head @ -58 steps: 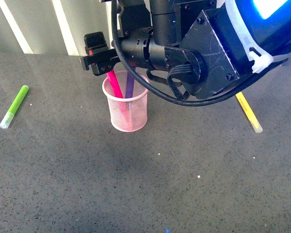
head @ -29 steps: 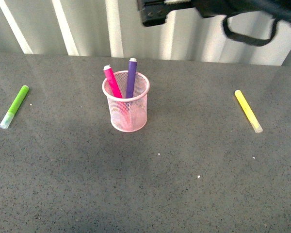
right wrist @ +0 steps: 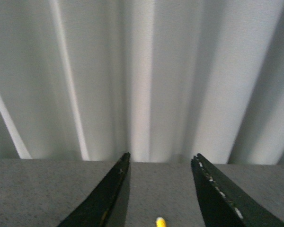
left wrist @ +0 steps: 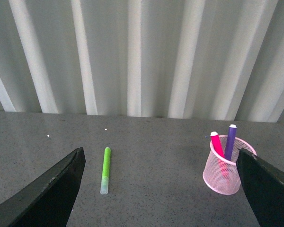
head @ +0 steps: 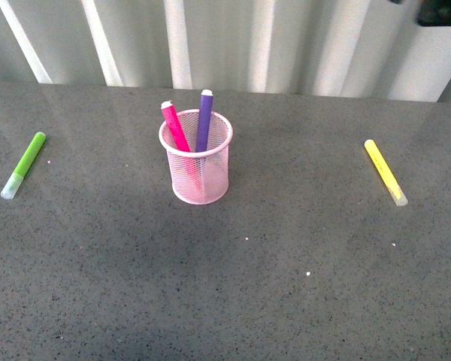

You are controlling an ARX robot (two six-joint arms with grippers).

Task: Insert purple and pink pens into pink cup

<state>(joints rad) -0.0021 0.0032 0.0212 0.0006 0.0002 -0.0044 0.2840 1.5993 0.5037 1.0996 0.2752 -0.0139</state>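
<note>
The pink cup [head: 199,162] stands upright on the grey table, left of centre. Both pens stand inside it, leaning on the rim: the pink pen [head: 174,126] on the left, the purple pen [head: 203,120] beside it. The left wrist view shows the same pink cup [left wrist: 225,170] with the pink pen [left wrist: 217,144] and purple pen [left wrist: 231,141] in it. My left gripper [left wrist: 159,152] is open and empty, well short of the cup. My right gripper [right wrist: 162,155] is open and empty, facing the wall above the table. Neither gripper's fingers show in the front view.
A lime-green marker [head: 24,164] lies at the table's left and a yellow marker [head: 385,171] at the right, its tip [right wrist: 160,222] below my right fingers. A corrugated white wall [head: 225,41] runs along the back. A dark arm part [head: 440,11] shows top right.
The right arm, which hung over the cup a second ago, has lifted away to the upper right and almost out of the front view. Both pens stay in the cup.
</note>
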